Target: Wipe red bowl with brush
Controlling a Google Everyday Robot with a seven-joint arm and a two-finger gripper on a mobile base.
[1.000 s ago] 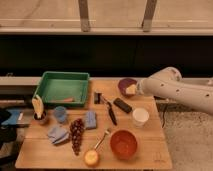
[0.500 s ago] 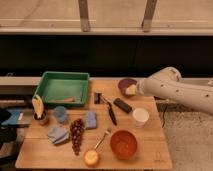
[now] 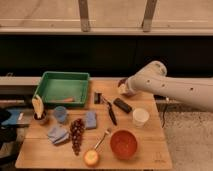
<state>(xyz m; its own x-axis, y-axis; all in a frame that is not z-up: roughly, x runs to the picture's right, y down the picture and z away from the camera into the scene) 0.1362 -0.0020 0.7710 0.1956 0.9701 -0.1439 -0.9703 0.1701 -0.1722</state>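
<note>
At the far left of the wooden table [image 3: 35, 156], a small holder [image 3: 40, 119] is standing with pale utensils sticking up out of it. Just right of it a blue cup [image 3: 60, 114] is sitting below the green tray [image 3: 65, 80], which is taking up the upper left of the tabletop. A small orange item [image 3: 68, 100] is lying inside the tray near its lower wall. A crumpled blue cloth [image 3: 57, 134] is lying lower left, with a bunch of dark grapes [image 3: 76, 134] just beside it and a blue sponge [image 3: 90, 120] touching the grapes' upper right. A round yellow fruit [image 3: 91, 158] is sitting at the bottom edge, with a pale-handled utensil [image 3: 102, 139] angling up from it.

At centre, the brush [image 3: 110, 112] is lying flat on the table, slanting down to the right, apart from everything. A black rectangular block [image 3: 122, 105] is lying just right of it. The red bowl [image 3: 123, 144] is sitting upright at lower centre, well below the brush. A white cup [image 3: 140, 116] is standing upper right of the bowl.

The white arm [image 3: 175, 89] is reaching in from the right edge. The gripper [image 3: 123, 89] is hanging at upper centre by a purple bowl [image 3: 121, 83], well apart from the brush; whether it is apart or together cannot be told.
</note>
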